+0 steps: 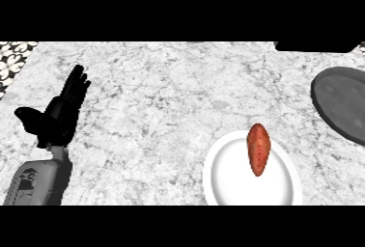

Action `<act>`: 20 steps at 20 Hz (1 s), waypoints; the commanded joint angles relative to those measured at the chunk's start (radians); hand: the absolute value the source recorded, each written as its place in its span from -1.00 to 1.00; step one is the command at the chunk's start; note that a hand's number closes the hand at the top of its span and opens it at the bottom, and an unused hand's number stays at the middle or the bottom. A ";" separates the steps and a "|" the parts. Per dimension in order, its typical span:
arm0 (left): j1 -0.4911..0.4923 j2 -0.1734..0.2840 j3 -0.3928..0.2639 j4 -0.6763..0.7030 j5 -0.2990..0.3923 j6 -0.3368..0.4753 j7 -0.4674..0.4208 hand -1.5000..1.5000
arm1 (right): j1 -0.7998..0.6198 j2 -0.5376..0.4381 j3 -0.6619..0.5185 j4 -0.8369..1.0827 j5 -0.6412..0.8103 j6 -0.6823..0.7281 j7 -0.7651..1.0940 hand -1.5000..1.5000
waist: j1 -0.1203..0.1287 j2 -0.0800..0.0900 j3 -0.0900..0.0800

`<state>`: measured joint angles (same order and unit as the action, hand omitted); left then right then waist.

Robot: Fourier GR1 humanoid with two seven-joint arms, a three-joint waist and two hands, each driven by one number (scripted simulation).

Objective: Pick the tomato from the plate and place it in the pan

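A long, narrow orange-red vegetable (258, 148) lies on a white plate (228, 183) at the lower right of the counter; it looks more like a sweet potato than a tomato. A dark grey pan (342, 103) sits at the right edge, partly cut off by the view. My left hand (58, 113) rests at the left side, fingers straight and pointing up, far from the plate and holding nothing. My right hand does not show.
The marble counter (164, 96) spreads between my left hand and the plate. A black object (317, 46) lies at the top right edge behind the pan. A patterned strip (13, 60) shows at the top left corner.
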<state>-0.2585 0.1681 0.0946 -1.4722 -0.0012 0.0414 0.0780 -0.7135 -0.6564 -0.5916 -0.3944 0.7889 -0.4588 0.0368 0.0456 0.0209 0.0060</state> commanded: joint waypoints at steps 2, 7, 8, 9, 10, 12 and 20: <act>-0.029 0.011 0.014 0.037 0.001 -0.005 -0.011 0.00 | -0.028 0.011 -0.081 0.107 -0.117 0.162 -0.097 -1.00 | -0.001 0.005 0.001; -0.032 -0.013 -0.017 0.011 -0.013 0.008 0.027 0.00 | 0.015 -0.010 -0.115 0.150 -0.146 0.127 -0.240 -1.00 | -0.003 0.001 0.000; -0.031 -0.003 0.007 0.051 0.006 -0.009 -0.019 0.00 | 0.015 0.023 -0.128 0.150 -0.155 0.077 -0.254 -1.00 | 0.005 0.008 0.001; -0.017 -0.011 -0.018 0.027 -0.016 0.000 -0.004 0.00 | -0.008 0.018 -0.148 0.124 -0.181 0.068 -0.285 -1.00 | 0.002 0.002 0.001; -0.019 0.017 0.009 -0.007 0.007 -0.011 0.033 0.00 | -0.010 0.020 -0.169 0.119 -0.202 0.052 -0.304 -1.00 | 0.007 -0.001 0.001; -0.024 -0.002 0.009 0.039 -0.010 0.014 0.011 0.00 | -0.006 0.036 -0.206 0.091 -0.253 0.039 -0.379 -1.00 | -0.014 -0.005 -0.001; 0.026 0.036 0.039 -0.041 0.009 0.000 0.058 0.00 | 0.133 0.079 -0.313 -0.028 -0.468 0.285 -0.513 -1.00 | -0.068 -0.033 -0.007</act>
<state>-0.2387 0.1833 0.1182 -1.4764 -0.0033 0.0477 0.0926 -0.6439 -0.6084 -0.8737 -0.3637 0.4017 -0.2873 -0.4247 0.0020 0.0000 0.0011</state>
